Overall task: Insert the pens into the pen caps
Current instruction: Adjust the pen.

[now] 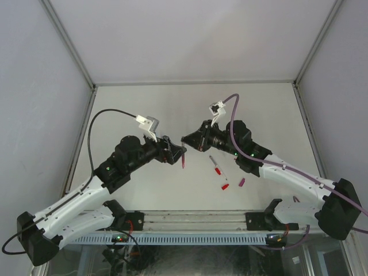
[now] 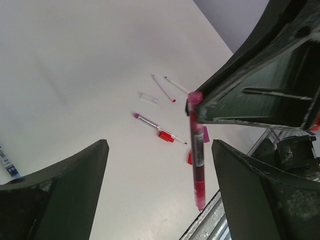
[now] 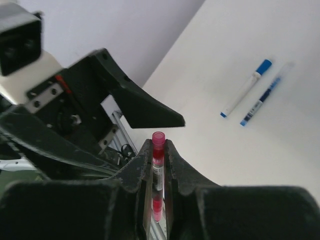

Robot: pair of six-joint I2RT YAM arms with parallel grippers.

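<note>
Right tool [image 3: 158, 145]: fingers pressed together on a magenta pen [image 3: 158, 162], pinched along the barrel. The pen's rounded magenta end pokes out just past the fingertips. From overhead the right tool [image 1: 185, 140] is mid-worktop, and the pen [image 1: 183, 159] hangs down from it, off the surface.

Left tool [image 2: 159, 145]: fingers spread wide, one on each side of the same pen [image 2: 196, 150]. The pen sits nearer the finger on the right of that wrist view. I cannot tell whether it touches that finger; there is a clear gap to the other one. Overhead, the left tool [image 1: 177, 152] meets the right tool nose to nose, with the pen between them.

White worktop [image 1: 172, 109], loose items:
- Beyond the left tool's open fingers: a grey-barrelled pen [image 2: 152, 123] with a magenta end and a red cap lying against its side.
- Just past that: another red cap [image 2: 190, 158], and a magenta cap [image 2: 206, 134] partly hidden behind the held pen.
- Farther out: a small clear tube [image 2: 149, 98] and two thin pens [image 2: 164, 89], one with a red tip.
- Well out ahead of the right tool, to its right: two blue pens [image 3: 246, 89], lying side by side and nearly parallel, apart from everything else.
</note>
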